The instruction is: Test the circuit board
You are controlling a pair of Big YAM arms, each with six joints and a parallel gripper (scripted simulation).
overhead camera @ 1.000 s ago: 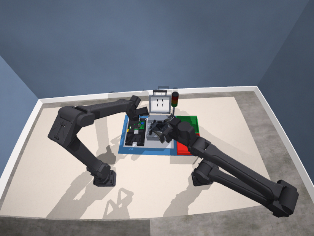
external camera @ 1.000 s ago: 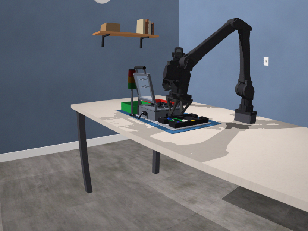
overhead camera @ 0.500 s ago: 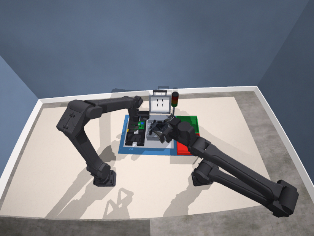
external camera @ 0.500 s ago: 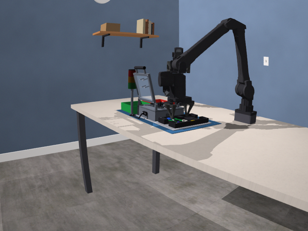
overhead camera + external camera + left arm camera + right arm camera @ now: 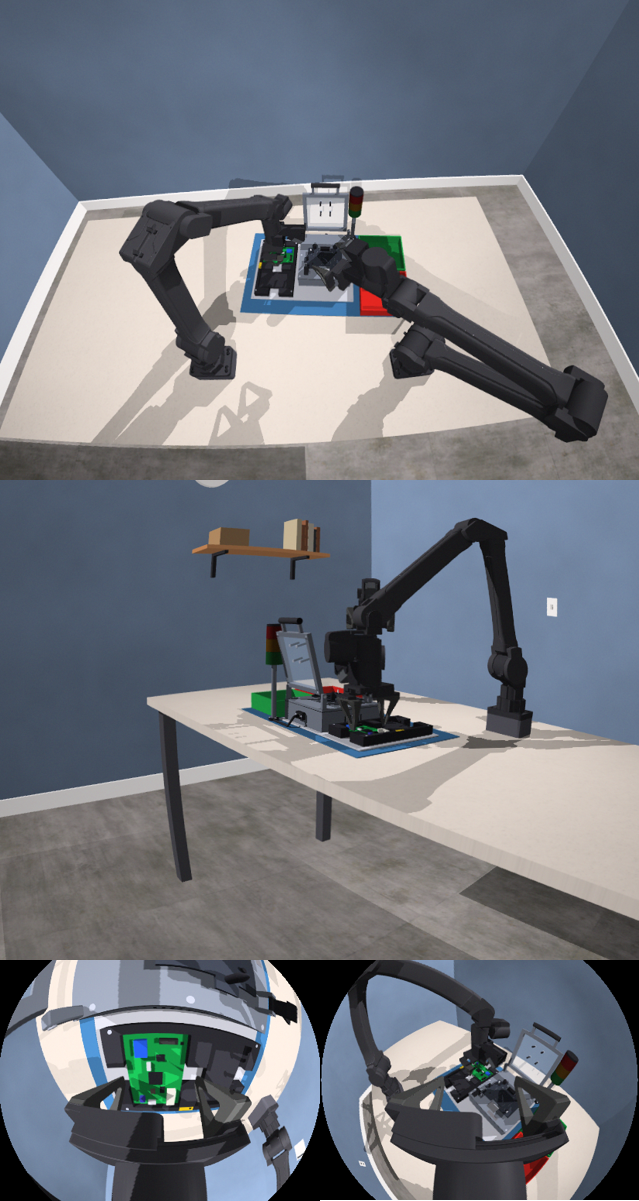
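The green circuit board (image 5: 289, 256) (image 5: 167, 1069) (image 5: 482, 1073) lies component side up at one end of the black tray (image 5: 273, 284) (image 5: 113, 1051) (image 5: 394, 735). Its white connector (image 5: 171, 1097) is at the end nearest the left gripper's palm. My left gripper (image 5: 160, 1080) (image 5: 369, 727) is open and points down over the board, a fingertip beyond each long edge. My right gripper (image 5: 479, 1079) is open and empty, above and beside the tester (image 5: 309, 714) (image 5: 484, 1114). The lid (image 5: 325, 199) (image 5: 297, 660) (image 5: 536, 1053) stands open. The signal light (image 5: 355, 202) (image 5: 273, 644) shows no clearly lit colour. Arms partly hide the tester's pins and posts.
The green bin (image 5: 383, 247) (image 5: 267, 704) and the red bin (image 5: 372, 306) (image 5: 534, 1170) stand beside the tester, partly under the right arm. A small black tab (image 5: 285, 1010) sticks out from the tester's front. The signal light's thin pole stands beside the lid.
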